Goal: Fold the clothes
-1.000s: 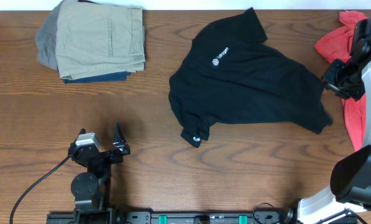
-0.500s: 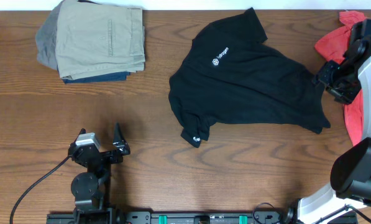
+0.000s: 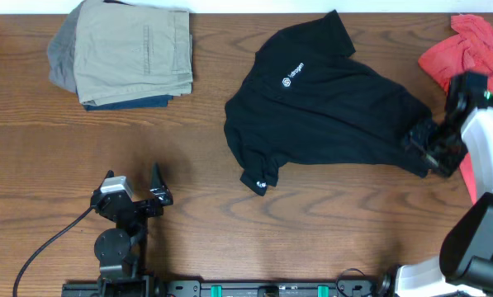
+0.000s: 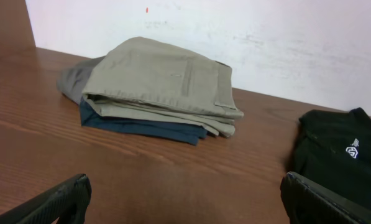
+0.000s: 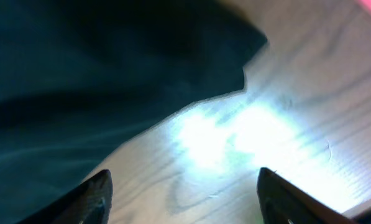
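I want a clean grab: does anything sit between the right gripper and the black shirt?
Nothing visible does. The right gripper is open at a corner of the black shirt, with the shirt's edge under its left finger and bare table under its right. The red shirt lies off to the side.

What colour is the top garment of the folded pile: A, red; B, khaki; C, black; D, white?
B: the khaki garment lies on top of the pile, with a navy piece and a grey one showing beneath it.
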Robot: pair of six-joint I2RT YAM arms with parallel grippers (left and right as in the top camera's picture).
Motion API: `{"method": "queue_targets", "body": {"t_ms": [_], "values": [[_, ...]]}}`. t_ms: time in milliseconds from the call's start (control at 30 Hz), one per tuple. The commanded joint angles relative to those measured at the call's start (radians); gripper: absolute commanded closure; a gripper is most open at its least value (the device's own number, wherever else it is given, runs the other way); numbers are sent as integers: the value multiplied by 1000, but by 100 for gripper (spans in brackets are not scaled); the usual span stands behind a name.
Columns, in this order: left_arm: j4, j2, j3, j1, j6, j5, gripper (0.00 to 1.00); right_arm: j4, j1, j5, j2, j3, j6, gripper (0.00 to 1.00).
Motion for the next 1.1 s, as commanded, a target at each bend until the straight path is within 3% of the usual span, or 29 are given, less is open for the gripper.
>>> {"method": "queue_targets", "body": {"t_ms": [0,233,433,633,1067], "values": [[-35,0,-19,4,13,-16,2,43,-57,-3,-55,-83,15,23],[-35,0,-19,4,13,-16,2,177,-101,1,-51,-173,-140,21],[-35,0,-19,4,14,-16,2,272,-101,1,-9,-226,-142,39],[-35,0,-19,4,14,-16,2,300,-101,2,53,-231,-195,43],[-35,0,-19,4,13,-16,2,419,-101,64,162,-231,-280,44]]}}
